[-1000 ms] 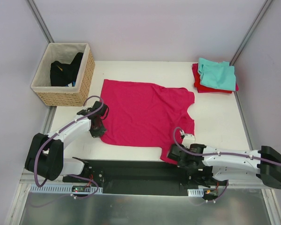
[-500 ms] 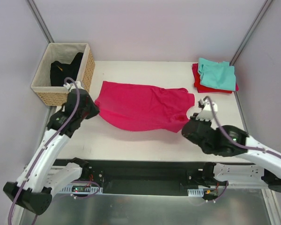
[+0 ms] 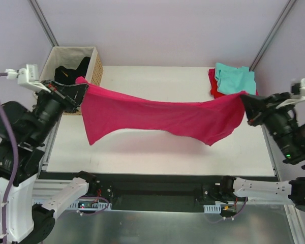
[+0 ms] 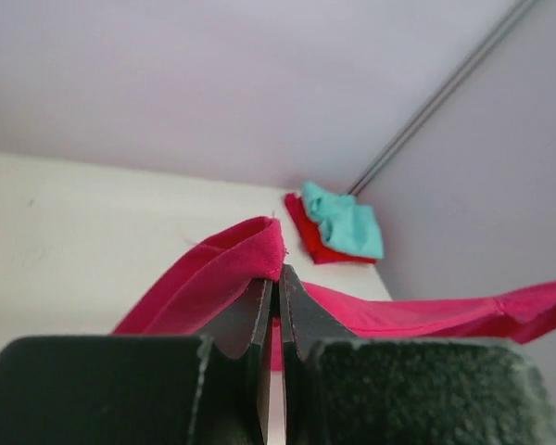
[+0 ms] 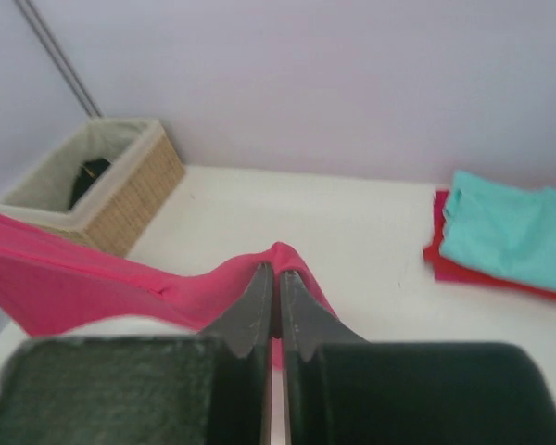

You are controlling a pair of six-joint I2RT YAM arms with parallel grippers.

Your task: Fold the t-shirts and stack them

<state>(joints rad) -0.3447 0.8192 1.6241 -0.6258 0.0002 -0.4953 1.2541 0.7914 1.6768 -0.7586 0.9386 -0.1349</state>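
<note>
magenta t-shirt [image 3: 157, 117] aloft from top, pinched folds at wrists

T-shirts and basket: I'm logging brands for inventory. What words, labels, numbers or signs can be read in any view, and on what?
None. The hanging magenta t-shirt, the folded teal t-shirt and the red t-shirt are plain, with no label showing. The wicker basket bears no print.

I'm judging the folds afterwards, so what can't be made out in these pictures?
Red tee: top view, mostly covered by the teal tee; its fold can't be judged.
Dark cloth in the basket: top view, partly behind the left arm; unidentifiable.
Neck label of the pink t-shirt: shows in no view; the sagging cloth may hide it.
</note>
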